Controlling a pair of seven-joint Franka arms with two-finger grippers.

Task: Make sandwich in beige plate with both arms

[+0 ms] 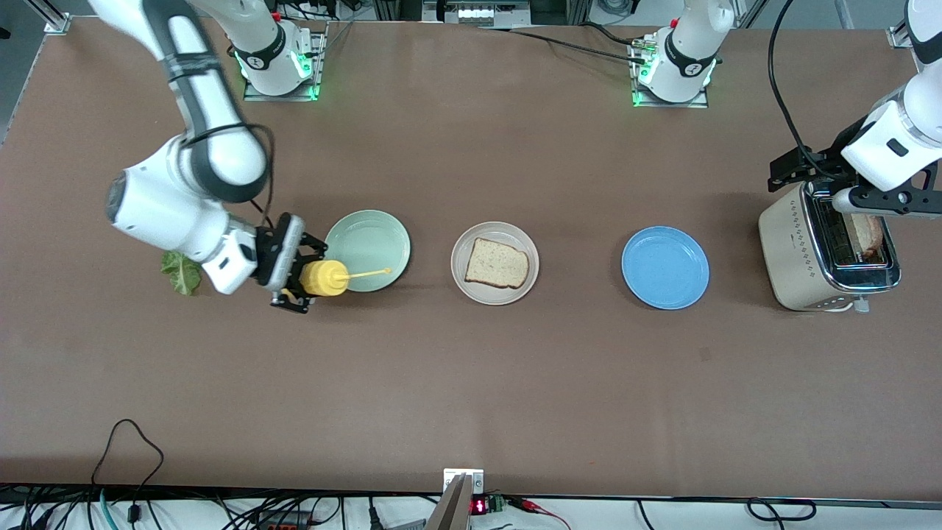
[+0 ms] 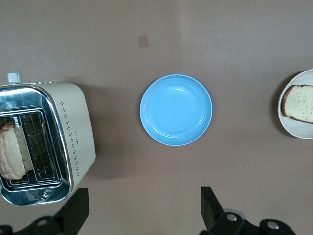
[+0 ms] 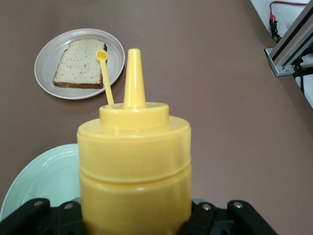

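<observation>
The beige plate [image 1: 494,263] [image 2: 296,127] [image 3: 46,56] sits mid-table with one slice of bread [image 1: 497,263] [image 2: 299,103] [image 3: 80,63] on it. A second slice [image 1: 867,234] [image 2: 12,152] stands in a slot of the toaster [image 1: 798,254] [image 2: 73,132]. My left gripper [image 1: 876,200] [image 2: 144,210] hangs open and empty over the toaster. My right gripper [image 1: 298,276] [image 3: 134,215] is shut on a yellow squeeze bottle [image 1: 324,278] [image 3: 134,166], its nozzle over the rim of the mint-green plate [image 1: 368,246] [image 3: 44,178]. A green lettuce leaf [image 1: 180,272] lies partly hidden under the right arm.
A blue plate [image 1: 665,267] [image 2: 176,110] stands bare between the beige plate and the toaster. The bottle's open cap hangs on its strap [image 1: 368,273] over the mint-green plate. Bare brown table lies nearer to the front camera than the row of plates.
</observation>
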